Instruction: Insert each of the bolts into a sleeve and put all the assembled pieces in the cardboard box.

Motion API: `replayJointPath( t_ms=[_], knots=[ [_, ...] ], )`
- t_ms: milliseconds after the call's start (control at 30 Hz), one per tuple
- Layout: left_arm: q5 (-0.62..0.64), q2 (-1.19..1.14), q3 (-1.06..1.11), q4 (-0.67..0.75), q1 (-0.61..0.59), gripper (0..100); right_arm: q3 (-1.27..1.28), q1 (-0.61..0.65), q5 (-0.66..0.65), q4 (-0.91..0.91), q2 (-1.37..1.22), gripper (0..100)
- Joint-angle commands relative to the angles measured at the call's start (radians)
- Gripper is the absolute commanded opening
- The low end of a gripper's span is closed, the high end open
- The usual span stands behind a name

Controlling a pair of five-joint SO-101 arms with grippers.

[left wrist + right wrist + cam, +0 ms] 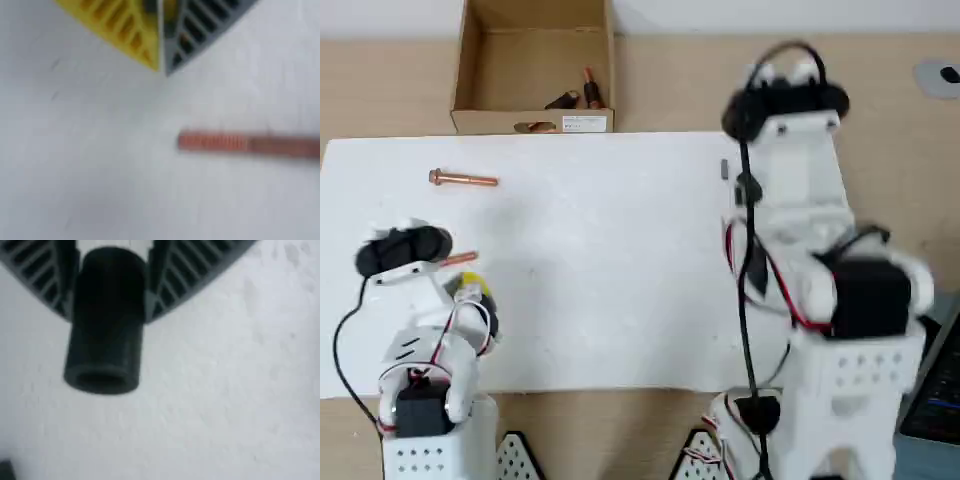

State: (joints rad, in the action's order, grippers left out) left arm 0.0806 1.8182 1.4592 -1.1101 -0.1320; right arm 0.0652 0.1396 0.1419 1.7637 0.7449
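**Copper bolts loose, sleeve clamped on the right: insertion step**

White mat [620, 280] carries all the loose parts. Left to right:

- Far bolt [463, 179]: flat on the mat near its far-left corner, well apart from both arms.
- Near bolt [460, 259]: by the mat's left edge, roughly midway along it. One end is hidden under the left arm. The left wrist view shows its threaded end lying flat.
- Left gripper [161, 62]: jaws closed tip to tip with nothing between them. It hangs over the mat near the near bolt's threaded end, not touching it.
- Cardboard box [490, 122]: on the table [380, 80] just past the mat's far edge, left of centre. Assembled pieces [578, 95] lie in its near-right corner. I count at least two, exact number unclear.
- Right gripper [110, 315]: clamped on a black sleeve [102, 345], held off the mat toward its right edge. The open bore end sticks out past the fingertips.

Read: partway through. Some pieces are boxed and two bolts are left. The step in hand looks like fetching the near bolt to mate with the held sleeve.

Next move, as I see it:
- The left jaws need to spread, drop astride the shank and close on it, leaving the threaded end free.
- The bolt axis then has to line up with the bore before pushing in.

Risk: the round shank could roll away if the jaws land off-centre.
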Motion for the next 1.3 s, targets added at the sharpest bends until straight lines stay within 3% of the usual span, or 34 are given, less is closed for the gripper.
replayJointPath(
  t_ms=[0, 133, 333, 633, 833, 1000, 1267],
  knots=[
    [-0.006, -0.002, -0.158, -0.003, -0.002, 0, 0.150, -0.018, 0.011, -0.051, 0.143, 0.9],
    [-0.006, -0.117, -0.302, -0.003, 0.000, 0, 0.325, -0.019, 0.011, -0.123, 0.286, 0.9],
    [0.011, -0.495, -0.603, -0.011, -0.005, 0, 0.526, -0.019, 0.034, -0.210, 0.446, 0.9],
    [0.262, -1.024, -0.984, -0.193, -0.009, 0, 0.610, -0.018, 0.132, -0.222, 0.486, 0.9],
    [0.442, -1.283, -1.158, -0.193, -0.049, 0, 0.611, -0.018, 0.170, -0.218, 0.486, 0.9],
    [0.517, -1.514, -1.326, -0.198, -0.114, 0, 0.611, -0.018, 0.175, -0.218, 0.486, 0.9],
    [0.552, -1.773, -1.545, -0.199, -0.133, 15, 0.613, -0.018, 0.232, -0.216, 0.486, 0.9]
  ],
)
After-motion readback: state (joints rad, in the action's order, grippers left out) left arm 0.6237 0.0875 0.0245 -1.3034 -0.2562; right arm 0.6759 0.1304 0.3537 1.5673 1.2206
